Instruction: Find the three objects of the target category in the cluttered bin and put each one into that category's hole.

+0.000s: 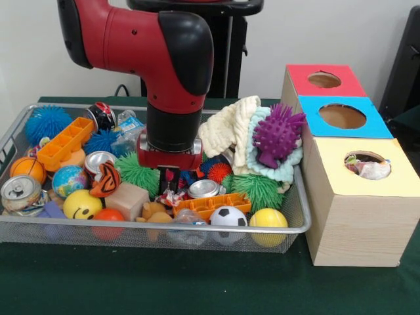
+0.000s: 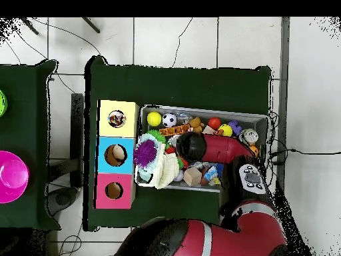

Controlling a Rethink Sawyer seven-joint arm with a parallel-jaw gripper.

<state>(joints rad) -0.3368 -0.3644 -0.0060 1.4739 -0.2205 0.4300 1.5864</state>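
The wire mesh bin (image 1: 131,224) is packed with toys and cans; it also shows in the overhead view (image 2: 200,109). My gripper (image 1: 172,185) reaches down into the middle of the clutter. A crumpled red and white wrapper (image 1: 172,196) lies right at its tips, next to a silver can (image 1: 203,189). I cannot see whether the gripper holds the wrapper. In the overhead view the arm hides the gripper. The yellow-surround hole (image 1: 367,164) of the nearest wooden box (image 1: 361,223) has a whitish wrapper (image 1: 377,171) showing inside; the hole also shows in the overhead view (image 2: 117,119).
The blue-surround hole (image 1: 342,116) and the red-surround hole (image 1: 324,79) lie behind the yellow one. A purple spiky toy (image 1: 277,134) and a cream cloth (image 1: 230,128) are piled high at the bin's right. Cans (image 1: 20,190), balls (image 1: 228,216) and an orange tray (image 1: 64,141) crowd the rest.
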